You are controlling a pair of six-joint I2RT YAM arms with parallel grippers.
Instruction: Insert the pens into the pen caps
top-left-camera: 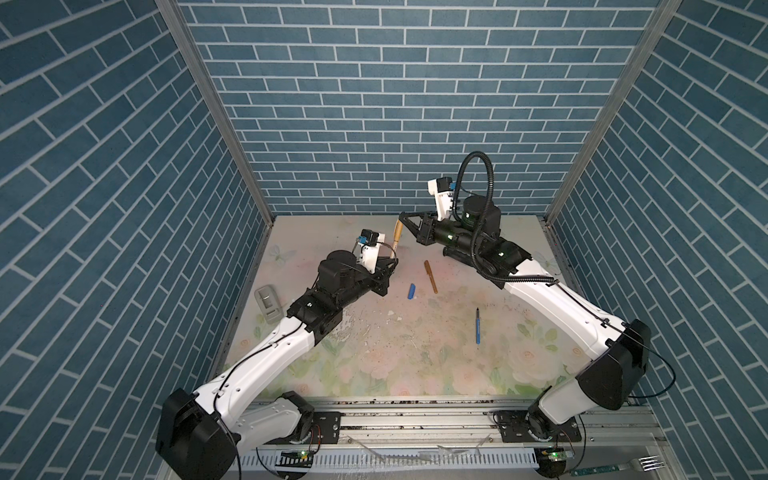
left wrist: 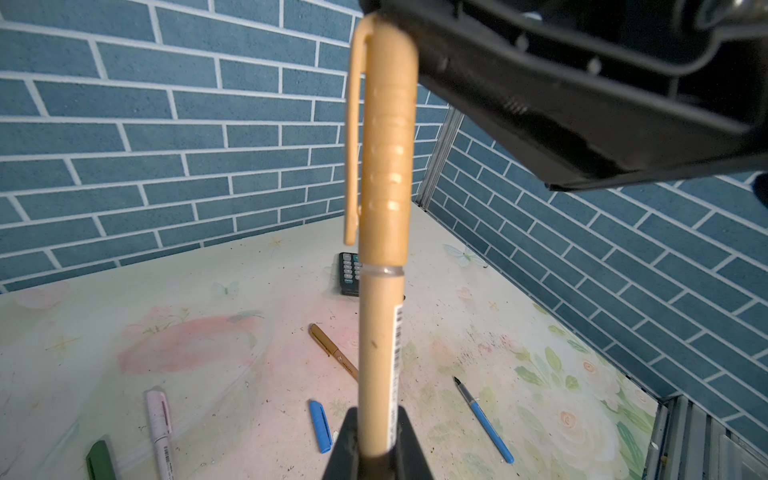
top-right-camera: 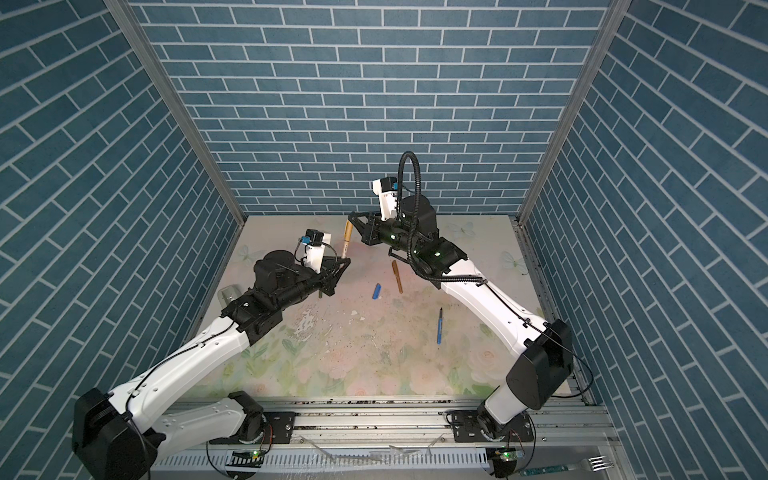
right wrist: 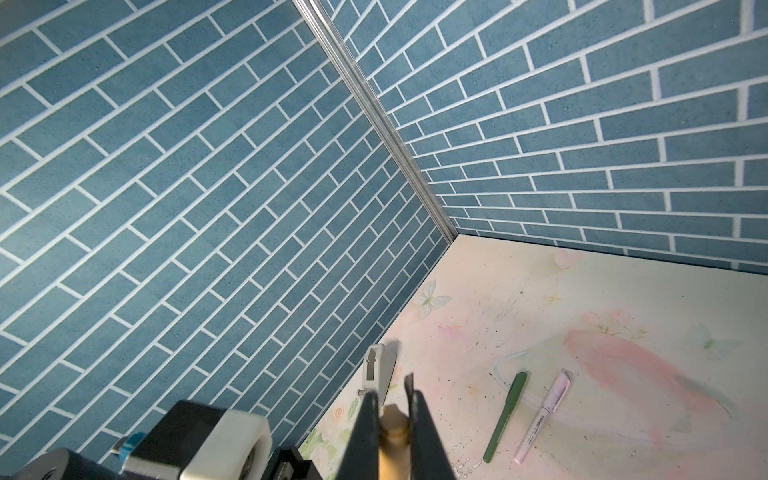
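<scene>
Both clamped: left gripper (left wrist: 376, 432) on slim tan plastic pen (left wrist: 379, 353), right gripper (right wrist: 391, 401) on clipped tan cap (left wrist: 388, 145); risk: cap pulled off if retracted unreleased.

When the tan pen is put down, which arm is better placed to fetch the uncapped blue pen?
Probably the right. The blue pen lies on the right side of the table, beside the right arm. The left claw would need to cross the middle, and it grips the tan pen by its barrel.

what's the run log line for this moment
left gripper: shut on tan pen | right gripper: shut on tan cap | tan cap: on tan pen | blue pen, blue cap: lying apart
</scene>
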